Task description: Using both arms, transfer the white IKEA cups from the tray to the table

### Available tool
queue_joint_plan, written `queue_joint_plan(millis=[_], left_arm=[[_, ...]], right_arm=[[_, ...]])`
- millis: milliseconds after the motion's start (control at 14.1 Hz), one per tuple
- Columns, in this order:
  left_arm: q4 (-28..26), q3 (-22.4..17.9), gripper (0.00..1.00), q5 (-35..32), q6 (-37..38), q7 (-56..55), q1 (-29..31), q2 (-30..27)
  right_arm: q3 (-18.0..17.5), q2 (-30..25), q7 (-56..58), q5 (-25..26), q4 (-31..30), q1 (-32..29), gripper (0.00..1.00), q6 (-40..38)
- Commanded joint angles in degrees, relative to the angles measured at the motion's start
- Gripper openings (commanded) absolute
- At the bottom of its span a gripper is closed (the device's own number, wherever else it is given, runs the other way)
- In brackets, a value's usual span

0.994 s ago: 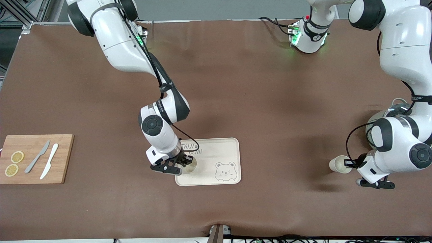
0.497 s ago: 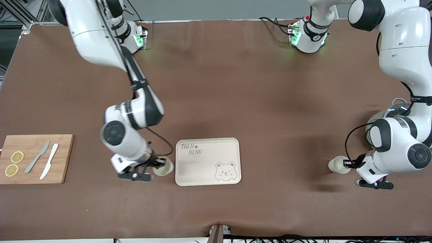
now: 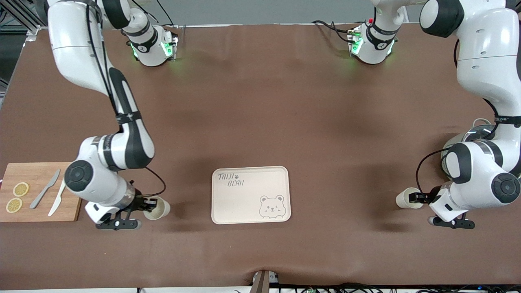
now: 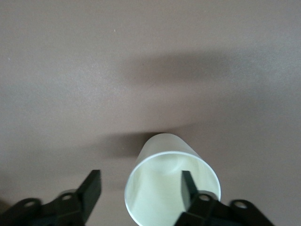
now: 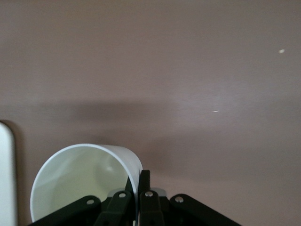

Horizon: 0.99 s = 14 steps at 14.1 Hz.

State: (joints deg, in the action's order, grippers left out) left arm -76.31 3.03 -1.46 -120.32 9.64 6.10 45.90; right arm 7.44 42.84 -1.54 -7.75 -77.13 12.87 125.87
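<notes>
Two cups: one in each gripper, both off the tray [image 3: 250, 194]
Right gripper [image 3: 151, 204]: over bare table between the tray and the board [image 3: 38, 191]; right wrist view shows its fingers [image 5: 145, 190] pressed together on the rim of the right cup [image 3: 158, 208]; the front view only shows the cup at its tip
Left gripper [image 3: 416, 198]: at the left arm's end of the table; left wrist view shows fingers spread, one finger [image 5: 188, 186] inside the left cup [image 3: 407, 198] and one outside, neither clearly pressing the wall; whether the cup stands on the table is hard to judge
Tray: bare, bear print at its nearer corner; the right wrist view catches only a pale sliver of it [image 5: 5, 174]
Board: holds two lemon slices [image 3: 17, 197] and two knives [image 3: 52, 193]
Change: a second ago the right gripper held its cup over the tray; it has carried the cup toward the board; the left arm has stayed put
</notes>
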Motion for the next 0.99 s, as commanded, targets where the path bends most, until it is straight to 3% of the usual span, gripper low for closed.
queue_joint_plan(millis=[0,355,923], left_arm=[[-0.16,0.49,1.00,-1.00,0.00,1.87,0.41,-1.77],[-0.24,0.93,1.00,-0.91,5.61,0.90,-0.03,-7.13],[-0.33,0.84,1.00,-1.43,21.33,-5.50,-2.23,-19.25]], right_arm=[[-1.29,0.05,4.43,0.01,-0.39,-2.85,0.00,0.60],[-1.29,2.94,11.37,-0.07,-0.56,-6.10,0.00,5.69],[-1.37,7.16,12.70,-0.07,-0.65,-6.72,0.00,12.12]])
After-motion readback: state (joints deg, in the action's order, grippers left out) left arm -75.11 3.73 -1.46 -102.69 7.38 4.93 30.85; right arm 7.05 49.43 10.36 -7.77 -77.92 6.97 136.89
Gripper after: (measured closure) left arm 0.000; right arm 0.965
